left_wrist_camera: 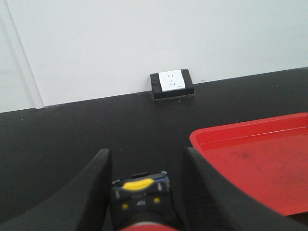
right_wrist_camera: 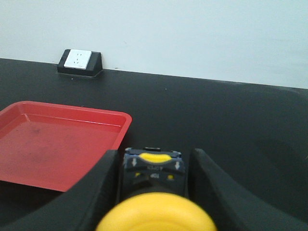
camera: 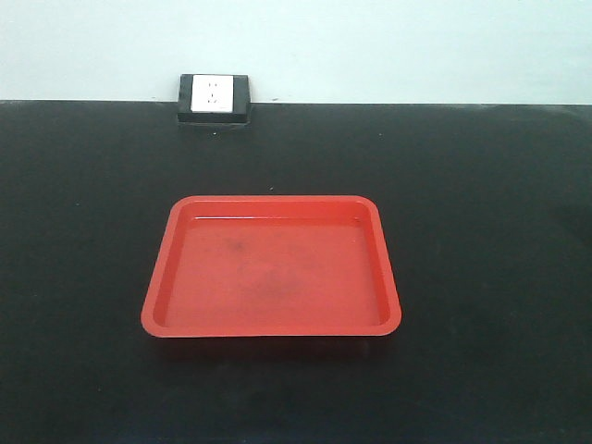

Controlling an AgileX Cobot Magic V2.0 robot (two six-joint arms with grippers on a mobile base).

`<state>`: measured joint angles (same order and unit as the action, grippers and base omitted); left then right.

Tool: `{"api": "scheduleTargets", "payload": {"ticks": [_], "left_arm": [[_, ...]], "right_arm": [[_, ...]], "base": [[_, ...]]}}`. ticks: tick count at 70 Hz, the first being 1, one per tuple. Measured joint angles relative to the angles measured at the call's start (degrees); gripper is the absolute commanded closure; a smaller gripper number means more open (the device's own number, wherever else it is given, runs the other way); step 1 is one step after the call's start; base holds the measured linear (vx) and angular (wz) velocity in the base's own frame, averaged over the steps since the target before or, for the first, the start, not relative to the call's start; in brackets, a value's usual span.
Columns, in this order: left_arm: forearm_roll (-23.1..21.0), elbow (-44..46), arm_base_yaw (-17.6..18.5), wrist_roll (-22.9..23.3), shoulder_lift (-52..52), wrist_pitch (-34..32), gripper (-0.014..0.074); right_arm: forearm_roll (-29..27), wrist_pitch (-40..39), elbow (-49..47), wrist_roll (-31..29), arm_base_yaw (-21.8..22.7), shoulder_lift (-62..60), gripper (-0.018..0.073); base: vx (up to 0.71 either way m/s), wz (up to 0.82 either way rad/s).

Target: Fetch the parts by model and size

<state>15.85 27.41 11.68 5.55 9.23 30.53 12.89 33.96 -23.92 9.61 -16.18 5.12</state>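
In the left wrist view, a push-button switch with a red cap (left_wrist_camera: 140, 193) sits between the black fingers of my left gripper (left_wrist_camera: 147, 151), which is shut on its dark body. Only the rim of its red cap shows, at the bottom edge. In the right wrist view, my right gripper (right_wrist_camera: 155, 153) is shut on the yellow-capped switch (right_wrist_camera: 153, 169), whose blurred cap fills the foreground. The front view shows neither gripper and no parts.
A red tray (camera: 162, 277) lies in the middle of the black table with nothing in it. It shows to the right of the left gripper, tray rim (left_wrist_camera: 250, 127), and to the left of the right gripper, tray rim (right_wrist_camera: 72, 111). A wall socket block (camera: 215, 96) stands at the table's back edge.
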Motion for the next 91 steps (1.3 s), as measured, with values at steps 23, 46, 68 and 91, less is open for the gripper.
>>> {"api": "scheduleTargets", "payload": {"ticks": [23,46,68,91], "left_arm": [[0.0,0.0,0.0,0.0,0.0,0.0,0.0603],[0.0,0.0,0.0,0.0,0.0,0.0,0.0603],[0.0,0.0,0.0,0.0,0.0,0.0,0.0603],[0.0,0.0,0.0,0.0,0.0,0.0,0.0603]], "right_arm": [[0.0,0.0,0.0,0.0,0.0,0.0,0.0564],[0.0,0.0,0.0,-0.04,0.0,0.0,0.0564],[0.0,0.0,0.0,-0.06,0.0,0.0,0.0564],[0.0,0.0,0.0,-0.11,0.0,0.0,0.0564]], "base": [[0.02,0.0],[0.01,0.0],[0.0,0.0],[0.0,0.0]]}}
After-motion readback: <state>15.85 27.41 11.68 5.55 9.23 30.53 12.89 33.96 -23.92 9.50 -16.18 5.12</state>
